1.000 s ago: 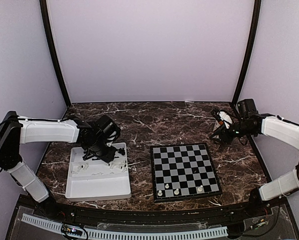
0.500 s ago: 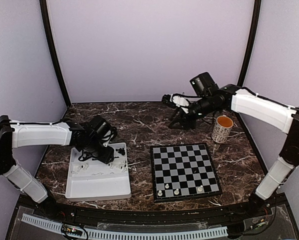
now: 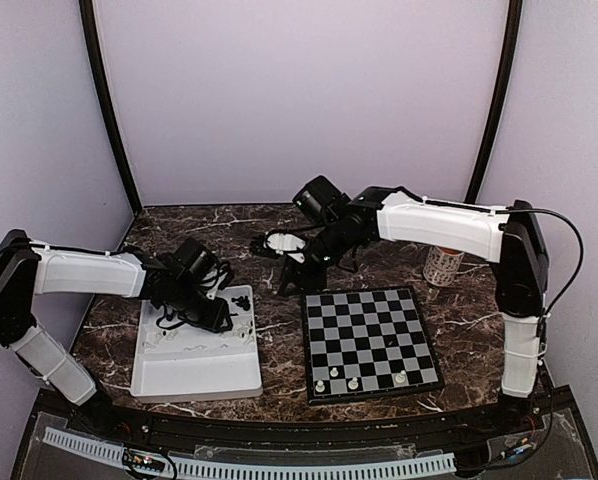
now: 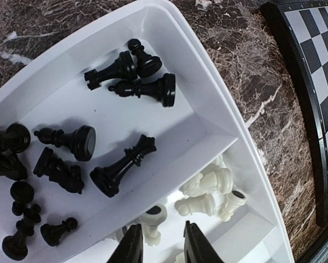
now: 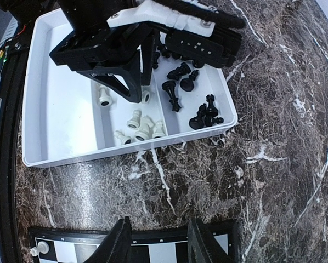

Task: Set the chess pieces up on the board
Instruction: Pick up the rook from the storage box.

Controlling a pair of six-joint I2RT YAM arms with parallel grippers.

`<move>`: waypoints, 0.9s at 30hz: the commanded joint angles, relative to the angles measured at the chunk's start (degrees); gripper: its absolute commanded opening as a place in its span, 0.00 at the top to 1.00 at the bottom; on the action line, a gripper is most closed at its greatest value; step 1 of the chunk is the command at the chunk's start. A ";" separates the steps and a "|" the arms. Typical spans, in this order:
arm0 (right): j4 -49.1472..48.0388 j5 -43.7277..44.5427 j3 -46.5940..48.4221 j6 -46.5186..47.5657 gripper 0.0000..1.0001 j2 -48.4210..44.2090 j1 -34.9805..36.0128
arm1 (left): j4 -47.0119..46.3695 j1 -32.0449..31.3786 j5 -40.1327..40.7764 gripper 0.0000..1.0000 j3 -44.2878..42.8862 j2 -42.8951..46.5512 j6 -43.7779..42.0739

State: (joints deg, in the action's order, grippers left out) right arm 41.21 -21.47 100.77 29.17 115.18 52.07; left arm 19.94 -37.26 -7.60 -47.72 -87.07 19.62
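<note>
Dark marbled tabletop (image 3: pixel 279 230) is filling the floor of a pale-walled booth. Nearest the arm bases, the board (image 3: pixel 371 330) is lying flat, right of centre, with a few placed white pieces (image 3: pixel 353 383) standing upright along its near edge.

Left of the board and apart from it, a white tray (image 3: pixel 194 375) is sitting on the marble. At its far end, loose white pieces (image 4: pixel 208 189) are lying in one compartment and black pieces (image 4: pixel 123 167) in the next, most of them tipped on their sides.

The left gripper (image 4: pixel 161 249) is hanging over the white compartment with its fingers spread and gripping nothing. One white piece is showing in the gap just past the fingertips; whether it is being touched cannot be told.

Farther back, the right gripper (image 5: pixel 161 244) is reaching across to the marble between the tray and the board's far left corner. Its fingers are parted and empty, the board's edge is lying just under them, and the tray's pieces are lying ahead, well apart.

Beyond the board's far right corner, a patterned mug (image 3: pixel 441 265) is standing, partly hidden by the right arm.
</note>
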 commanded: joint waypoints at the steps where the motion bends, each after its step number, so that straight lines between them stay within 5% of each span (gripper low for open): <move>1: -0.95 0.86 -1.03 -1.17 0.64 -2.65 -0.22 | -2.37 0.17 -1.09 0.70 0.47 -1.78 1.03; 13: -1.74 0.22 -3.43 -1.55 0.63 -4.30 -0.22 | -1.68 -0.85 2.67 0.68 -0.37 -6.41 1.38; 20: -1.75 -0.45 -3.93 -1.96 0.63 -4.93 -0.09 | -1.60 -1.64 2.33 0.81 -0.67 -5.59 1.65; 27: -1.71 -1.60 -4.27 -1.98 0.63 -5.99 -0.09 | -0.09 -1.85 -1.34 0.84 -1.21 0.47 -0.63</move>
State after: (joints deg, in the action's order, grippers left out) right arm 40.51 -21.32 97.01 27.75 112.01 51.96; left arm 17.93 -38.79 -6.46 -48.27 -91.72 20.67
